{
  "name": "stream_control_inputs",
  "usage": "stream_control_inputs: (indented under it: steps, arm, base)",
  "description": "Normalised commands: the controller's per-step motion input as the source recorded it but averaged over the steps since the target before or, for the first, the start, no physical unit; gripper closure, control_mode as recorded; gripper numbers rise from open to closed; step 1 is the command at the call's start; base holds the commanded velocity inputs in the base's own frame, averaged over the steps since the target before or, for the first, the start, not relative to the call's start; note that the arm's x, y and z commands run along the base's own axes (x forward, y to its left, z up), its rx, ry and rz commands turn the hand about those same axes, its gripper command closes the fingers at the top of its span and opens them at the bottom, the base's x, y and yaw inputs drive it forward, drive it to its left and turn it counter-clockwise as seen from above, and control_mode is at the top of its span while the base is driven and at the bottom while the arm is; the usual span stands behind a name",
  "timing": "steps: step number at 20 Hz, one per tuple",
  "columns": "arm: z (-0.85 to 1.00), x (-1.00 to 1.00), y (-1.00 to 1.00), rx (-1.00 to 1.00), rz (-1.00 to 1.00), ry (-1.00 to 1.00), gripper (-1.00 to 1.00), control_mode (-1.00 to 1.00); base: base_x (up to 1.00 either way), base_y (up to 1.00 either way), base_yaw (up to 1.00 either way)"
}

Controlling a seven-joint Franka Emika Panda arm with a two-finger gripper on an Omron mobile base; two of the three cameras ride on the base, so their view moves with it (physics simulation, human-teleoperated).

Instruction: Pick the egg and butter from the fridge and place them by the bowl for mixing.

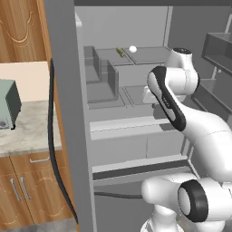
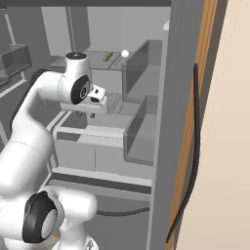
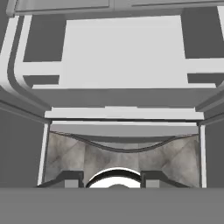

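The fridge (image 1: 68, 113) stands open with my arm reaching inside. A tiny white egg (image 1: 132, 49) (image 2: 125, 53) rests on an upper shelf toward the back. Beside it lies the butter (image 1: 120, 52) (image 2: 108, 56), a thin yellowish-olive stick. My gripper (image 2: 87, 115) (image 3: 113, 180) hangs one shelf lower and nearer the front, pointing down at the pale shelves and drawers. Its fingertips (image 3: 72, 179) stand apart with nothing between them. In the left base view my forearm covers most of the hand (image 1: 148, 95). The bowl is out of view.
Grey bins (image 1: 106, 77) sit on the fridge door left of the egg. Door shelves (image 1: 217, 50) stick out on the right. A grey appliance (image 1: 7, 104) stands on the counter (image 1: 31, 131) left of the fridge, above wooden cabinets (image 1: 27, 190).
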Motion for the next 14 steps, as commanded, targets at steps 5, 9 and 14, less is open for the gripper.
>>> stream_control_inputs:
  steps: [5, 9, 14]
  arm:
    - [0.18, 0.00, 0.00, 0.00, 0.00, -0.05, -1.00, -1.00]
    - [0.53, -0.45, -0.04, -0.06, 0.04, -0.32, -1.00, -1.00]
    - [0.59, -0.23, 0.00, -0.06, 0.04, -0.31, -1.00, -1.00]
  base:
    - [0.00, 0.00, 0.00]
    - [0.00, 0.00, 0.00]
    - [0.00, 0.00, 0.00]
